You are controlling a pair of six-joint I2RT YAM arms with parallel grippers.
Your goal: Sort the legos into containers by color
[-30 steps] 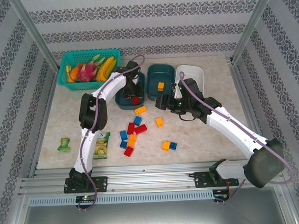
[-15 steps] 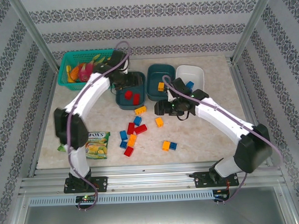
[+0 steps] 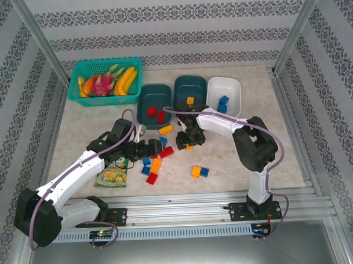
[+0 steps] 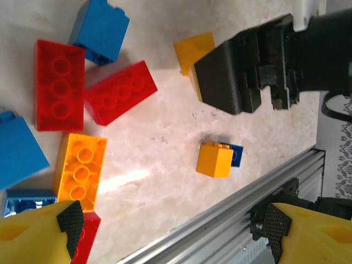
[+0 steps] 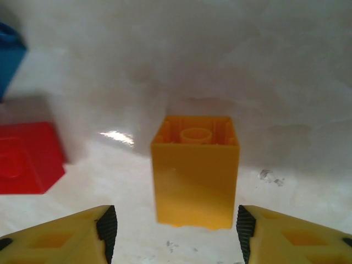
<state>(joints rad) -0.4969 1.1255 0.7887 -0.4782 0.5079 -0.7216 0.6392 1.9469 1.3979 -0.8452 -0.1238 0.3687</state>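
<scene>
Right hand (image 5: 175, 223): fingers apart, one on each side of an orange-yellow brick (image 5: 196, 176) that rests on the surface (image 5: 220, 66), unclamped. A red brick (image 5: 25, 159) lies to its left.

Left hand (image 4: 170, 225): fingers wide apart and empty, with loose legos (image 4: 60, 85) scattered just ahead.

Beyond both hands stand a teal tub (image 3: 154, 86) with red bricks, a second teal tub (image 3: 190, 78) and a white tub (image 3: 233, 86).

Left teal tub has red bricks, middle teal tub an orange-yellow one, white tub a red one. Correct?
No. The top view shows the white tub holding blue lego, not red. The left teal tub does hold red bricks and the middle teal tub an orange-yellow brick.
</scene>
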